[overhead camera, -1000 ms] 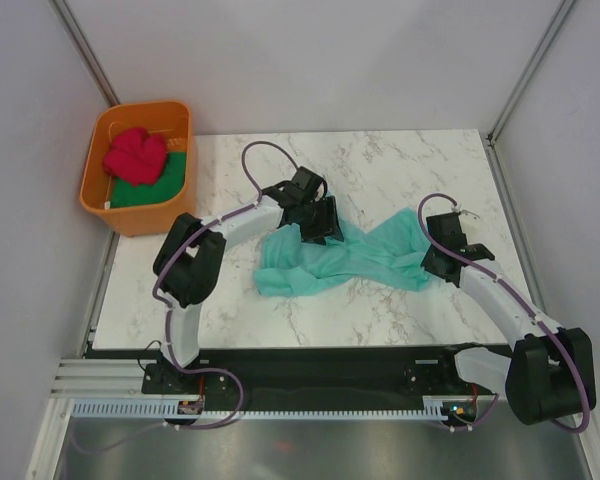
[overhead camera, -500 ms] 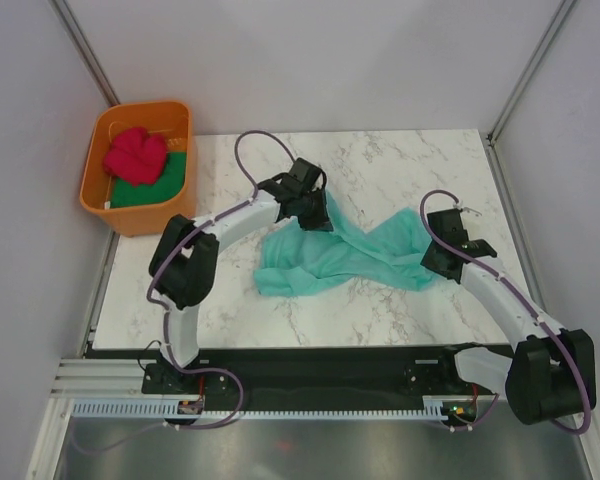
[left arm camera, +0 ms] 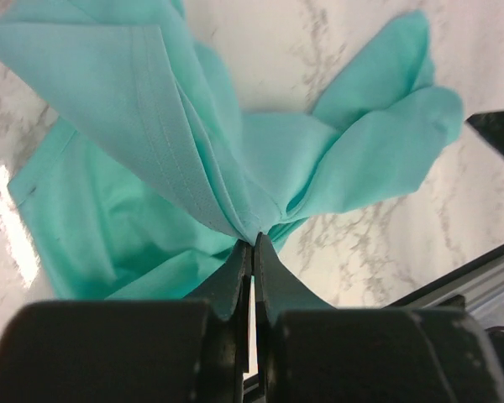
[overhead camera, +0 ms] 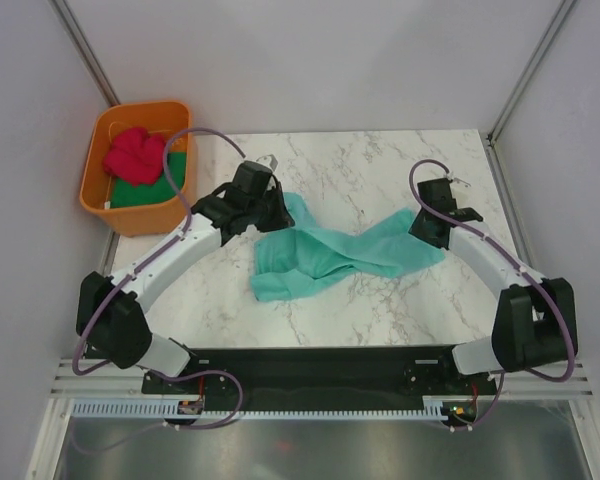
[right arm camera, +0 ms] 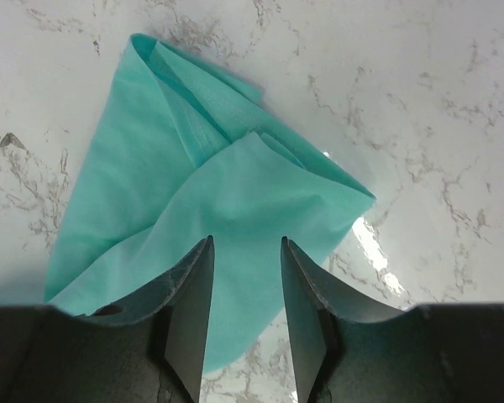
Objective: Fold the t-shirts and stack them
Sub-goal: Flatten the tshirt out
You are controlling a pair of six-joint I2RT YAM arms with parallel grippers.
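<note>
1. Step in hand, as I judge it: the teal t-shirt (overhead camera: 330, 255) is not yet folded. It lies as a twisted, crumpled band across the middle of the desk (overhead camera: 380, 165), so the work is at the stage of laying it out flat.
2. The left end effector (left arm camera: 252, 245) is closed on a gathered bunch of this shirt, close to a stitched hem. It holds that part raised a little at the shirt's far-left end, and the rest of the cloth hangs down from it to the desk.
3. The right end effector (right arm camera: 245, 248) is open. Its two fingers stand apart above the right end of the shirt, and the cloth shows between them without being gripped.
4. The next move probably calls for the right end effector to take an edge or a corner at its own end. Then both arms could pull the cloth taut and spread it; with one pinch only, the shirt would simply drag.
5. The red t-shirt (overhead camera: 135, 152) and the dark green t-shirt (overhead camera: 140, 190) lie in the orange tub (overhead camera: 145, 222) at the far-left corner, well apart from both end effectors.
</note>
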